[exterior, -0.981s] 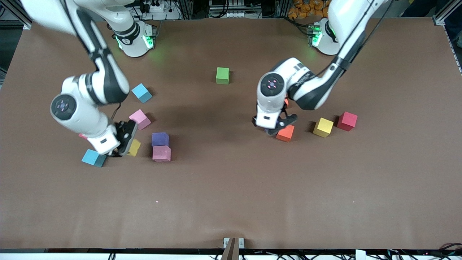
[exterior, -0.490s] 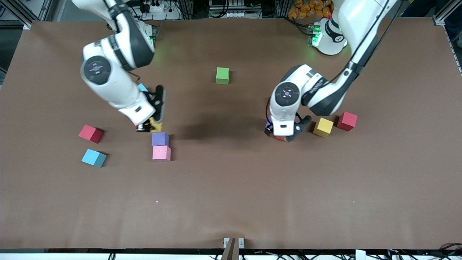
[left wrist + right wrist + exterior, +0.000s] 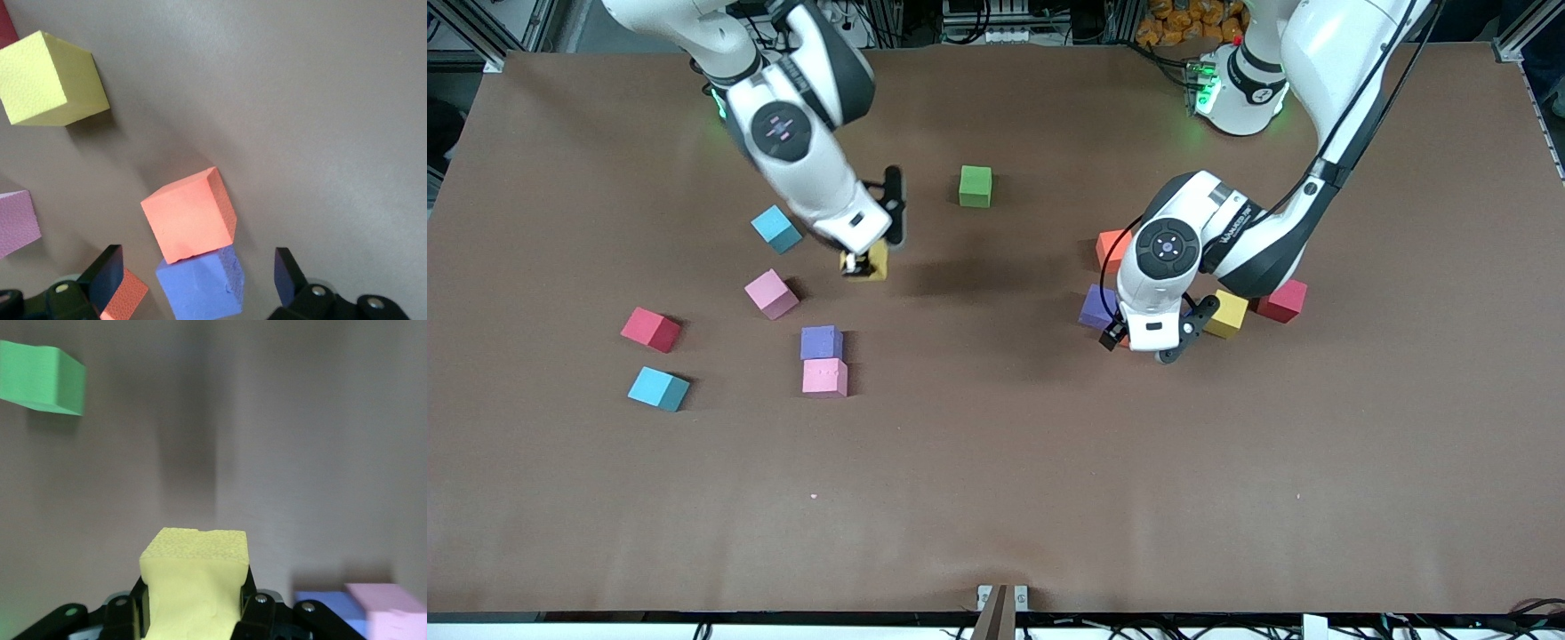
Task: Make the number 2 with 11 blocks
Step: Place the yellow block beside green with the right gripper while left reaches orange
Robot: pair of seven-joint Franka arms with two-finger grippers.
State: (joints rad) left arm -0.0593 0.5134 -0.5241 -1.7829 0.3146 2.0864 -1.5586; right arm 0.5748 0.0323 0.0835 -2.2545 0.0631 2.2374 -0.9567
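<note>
A big brown table [image 3: 996,462] holds small foam blocks: a green one [image 3: 975,186], two blue [image 3: 775,228] [image 3: 658,388], three pink [image 3: 772,293] [image 3: 824,377], two purple [image 3: 821,341] [image 3: 1098,307], two red [image 3: 650,329] [image 3: 1284,300], two orange [image 3: 1112,245], two yellow [image 3: 1229,313].

Showing are two cyan blocks [image 3: 775,228] [image 3: 658,388], three pink blocks [image 3: 771,293] [image 3: 824,377], two red blocks [image 3: 650,329] [image 3: 1283,300], two purple blocks [image 3: 821,341] [image 3: 1098,307], two yellow blocks [image 3: 869,263] [image 3: 1227,313], two orange blocks [image 3: 1112,244] [image 3: 127,298] and one green block [image 3: 975,186], making fourteen in all.
</note>
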